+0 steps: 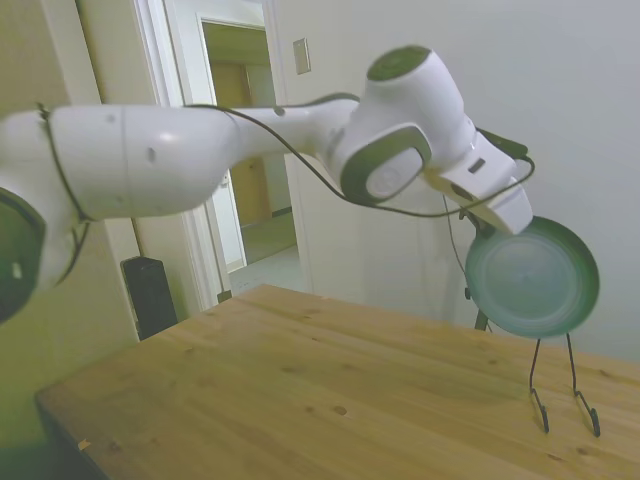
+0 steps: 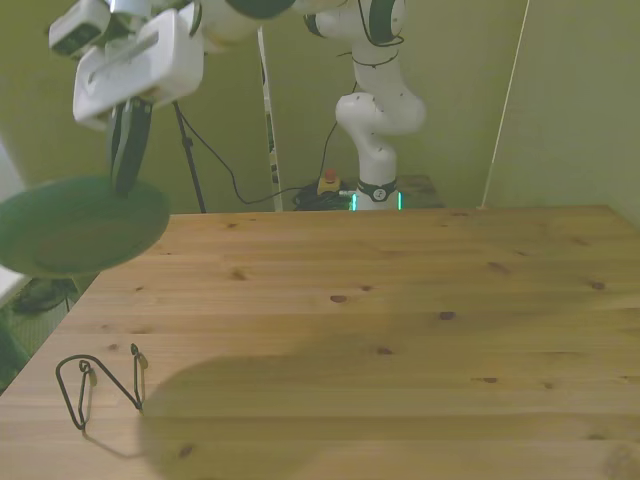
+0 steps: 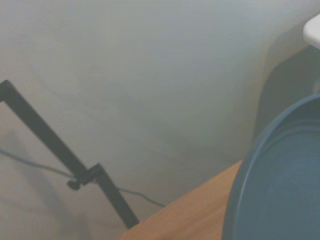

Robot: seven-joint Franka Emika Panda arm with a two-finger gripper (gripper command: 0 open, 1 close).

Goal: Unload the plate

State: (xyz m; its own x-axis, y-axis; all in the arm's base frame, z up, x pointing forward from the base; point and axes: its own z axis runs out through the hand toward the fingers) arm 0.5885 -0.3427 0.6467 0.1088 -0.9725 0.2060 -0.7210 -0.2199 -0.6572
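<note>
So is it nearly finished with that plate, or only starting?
About halfway, it seems. Done: the plate is out of the wire stand, which sits bare on the table. In hand: the gripper holds the plate by its rim, in the air. Left: setting it down and letting go.

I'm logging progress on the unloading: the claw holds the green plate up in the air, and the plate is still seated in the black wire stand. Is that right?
Not quite. The claw does hold the plate in the air, but the plate is out of the wire stand. In the side view it hangs clear above the stand, which sits bare on the table.
</note>
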